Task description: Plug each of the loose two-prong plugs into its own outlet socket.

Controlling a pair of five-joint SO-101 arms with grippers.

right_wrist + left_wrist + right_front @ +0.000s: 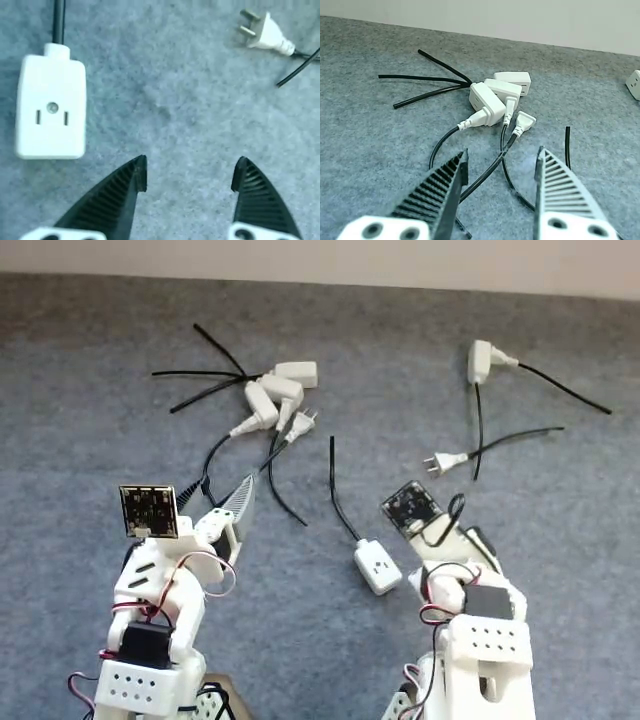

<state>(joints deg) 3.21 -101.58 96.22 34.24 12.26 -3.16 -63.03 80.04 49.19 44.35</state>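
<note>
The right gripper [191, 159] has its ribbed black fingers apart and empty over fuzzy grey felt [175, 100], between a boxy white socket [50, 115] and a loose plug [265, 32]. Best to pinch that plug's smooth moulded body, leaving the prongs free. The left gripper [502, 150], also spread, faces a second plug [524, 120] beside clustered sockets [495, 95]

lone socket [378, 568] on table as reference, left gripper [502, 159] to its left, right gripper [190, 175] just right, socket cluster [278, 390] behind-left, loose plug [300, 427] behind-left but nearer, second loose plug [447, 462] behind-right, far socket [480, 361] further behind-right
</note>
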